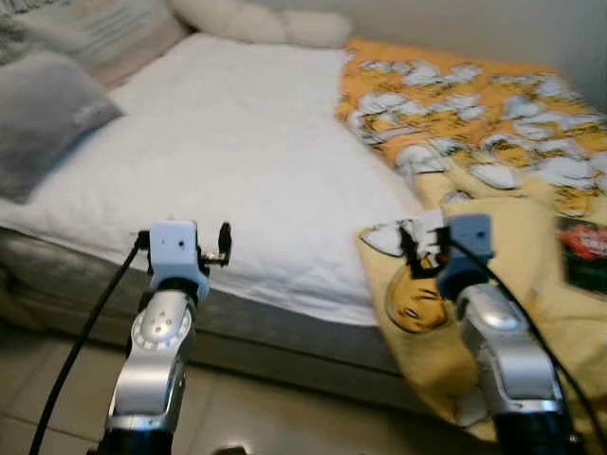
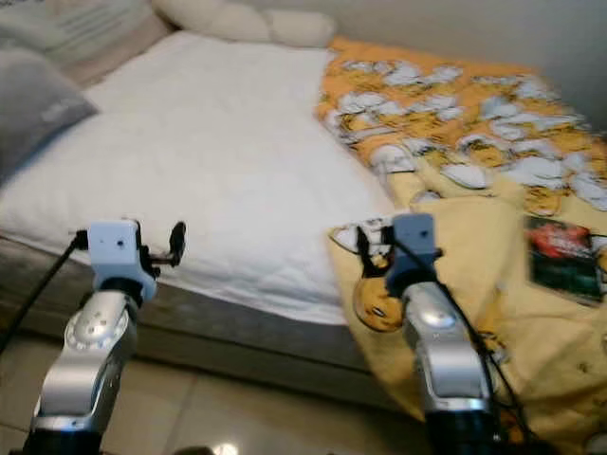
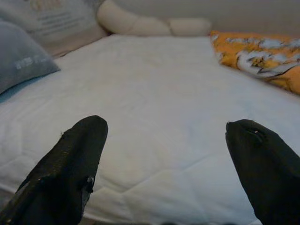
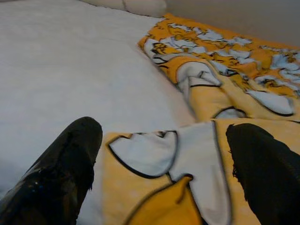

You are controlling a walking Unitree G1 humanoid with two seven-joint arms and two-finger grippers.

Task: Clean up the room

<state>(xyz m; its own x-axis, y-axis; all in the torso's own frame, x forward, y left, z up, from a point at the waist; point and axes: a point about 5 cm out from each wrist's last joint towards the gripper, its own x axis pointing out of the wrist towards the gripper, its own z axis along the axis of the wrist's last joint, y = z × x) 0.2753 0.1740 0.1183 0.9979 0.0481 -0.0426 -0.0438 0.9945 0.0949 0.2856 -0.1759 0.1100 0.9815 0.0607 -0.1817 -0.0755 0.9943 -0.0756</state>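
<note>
Left gripper (image 3: pixel 164 164) jaws apart over mattress (image 1: pixel 237 161) edge, blanket (image 1: pixel 474 123) alongside

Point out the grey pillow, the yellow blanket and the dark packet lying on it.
grey pillow (image 1: pixel 43 123), left eye view, its middle.
yellow blanket (image 1: pixel 493 123), left eye view, patterned top.
dark packet (image 2: pixel 561 258), right eye view, its centre.

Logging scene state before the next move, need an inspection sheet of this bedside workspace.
Surface: white mattress, mostly bare.
Job's things: yellow cartoon blanket bunched on the bed's right side, one corner hanging over the edge.
Clutter: dark red-and-green flat item lying on the blanket; cannot tell what it is.
Hands: left hand open, above the mattress edge; right hand open, over the blanket corner.
Cables: black cable along the left arm.
Surroundings: grey pillow, cream bolster, tiled floor.
</note>
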